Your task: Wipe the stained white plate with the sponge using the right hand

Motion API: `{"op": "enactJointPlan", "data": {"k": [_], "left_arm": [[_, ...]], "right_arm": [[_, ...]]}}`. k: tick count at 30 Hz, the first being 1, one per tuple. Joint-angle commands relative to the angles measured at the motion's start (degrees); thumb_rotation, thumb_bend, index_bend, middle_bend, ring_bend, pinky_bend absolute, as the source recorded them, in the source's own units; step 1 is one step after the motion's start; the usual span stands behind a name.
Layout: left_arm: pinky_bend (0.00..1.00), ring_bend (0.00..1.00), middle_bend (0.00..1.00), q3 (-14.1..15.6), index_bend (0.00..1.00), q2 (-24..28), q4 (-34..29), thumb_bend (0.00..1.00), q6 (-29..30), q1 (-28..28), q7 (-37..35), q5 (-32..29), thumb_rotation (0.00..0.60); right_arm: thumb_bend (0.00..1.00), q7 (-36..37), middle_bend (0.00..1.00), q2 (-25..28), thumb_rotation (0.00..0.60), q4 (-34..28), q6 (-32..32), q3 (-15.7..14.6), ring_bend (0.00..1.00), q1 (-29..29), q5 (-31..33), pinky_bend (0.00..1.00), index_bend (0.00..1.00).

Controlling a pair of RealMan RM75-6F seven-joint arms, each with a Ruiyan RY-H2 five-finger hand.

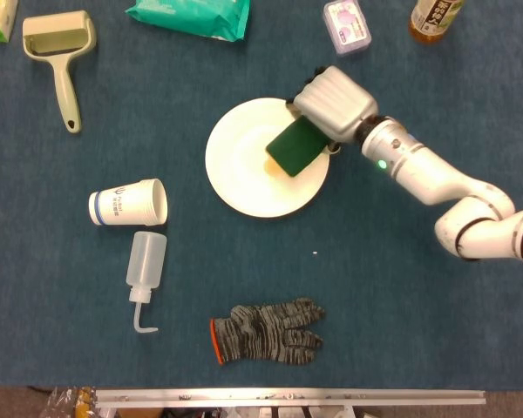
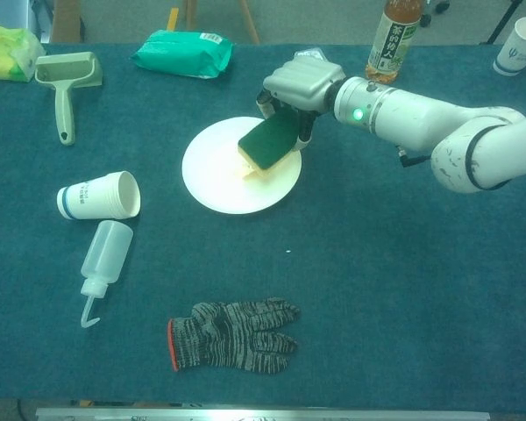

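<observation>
A round white plate (image 1: 240, 170) (image 2: 215, 175) lies on the blue cloth in the middle of the table. My right hand (image 1: 333, 102) (image 2: 302, 85) reaches in from the right and grips a sponge (image 1: 295, 147) (image 2: 267, 145), green on top with a yellow underside. The sponge sits over the right half of the plate, tilted, with its lower edge down at the plate's middle. It partly covers the yellowish stain. My left hand appears in neither view.
A paper cup (image 1: 129, 204) lies on its side left of the plate, a squeeze bottle (image 1: 145, 269) below it. A grey glove (image 1: 266, 333) lies near the front edge. A lint roller (image 1: 61, 54), green packet (image 1: 190, 16), small box (image 1: 346, 24) and drink bottle (image 1: 435, 17) line the back.
</observation>
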Motion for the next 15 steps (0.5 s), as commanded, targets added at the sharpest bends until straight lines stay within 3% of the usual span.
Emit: {"op": "enactJointPlan", "data": {"k": [1,15], "left_arm": [[0.16,0.08,0.04,0.1,0.23,0.0,0.1,0.46,-0.1,0.0,-0.1,0.0,0.600],[0.16,0.08,0.04,0.2,0.23,-0.3,0.8,0.46,-0.1,0.2,-1.1,-0.1,0.600]], "right_arm": [[0.02,-0.4,0.59,-0.8,0.600,0.9,-0.9,-0.3,0.44,0.9,0.0,0.33,0.52],[0.02,-3.5,0.60,-5.7,0.600,6.9,-4.5,0.2,0.46,5.2,2.8,0.34,0.52]]}}
